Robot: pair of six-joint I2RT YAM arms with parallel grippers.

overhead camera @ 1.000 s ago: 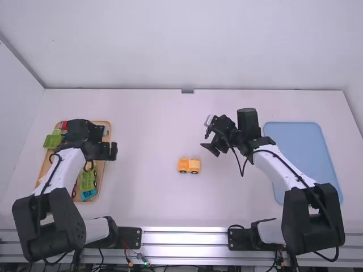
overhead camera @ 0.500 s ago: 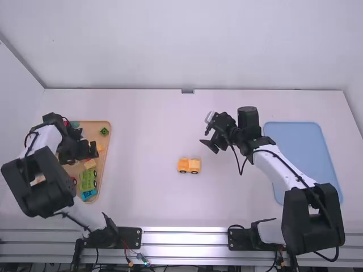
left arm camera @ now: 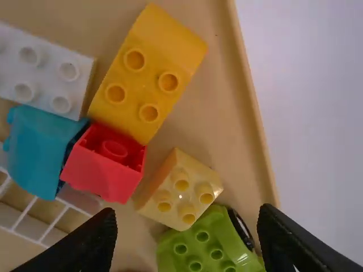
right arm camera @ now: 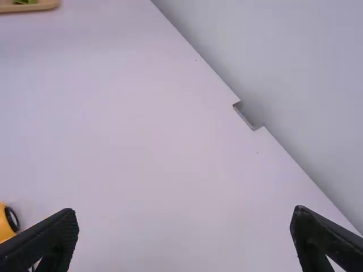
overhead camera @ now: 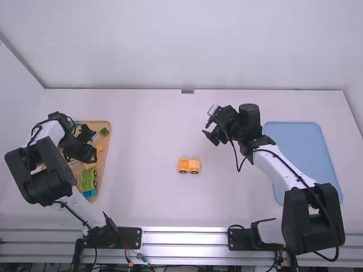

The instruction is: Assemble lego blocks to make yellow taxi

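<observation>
Both with fingers apart, the left hand (overhead camera: 92, 143) hangs apparently just above blocks (left arm camera: 153, 62), the right hand (overhead camera: 206, 128) above the table (overhead camera: 142, 170).

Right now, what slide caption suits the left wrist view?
Open jaws over a wooden tray holding a red block beside two yellow blocks.

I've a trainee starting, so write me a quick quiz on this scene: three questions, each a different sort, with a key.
1. True or false: the wheeled orange piece stands between the wooden tray and the blue tray.
2. In the left wrist view, what colour is the block right beside the green wheeled block?
3. The jaws of the left gripper are: a) shut on a block; b) open, holding nothing.

Key: 1 true; 2 pale yellow block; 3 b.
</observation>
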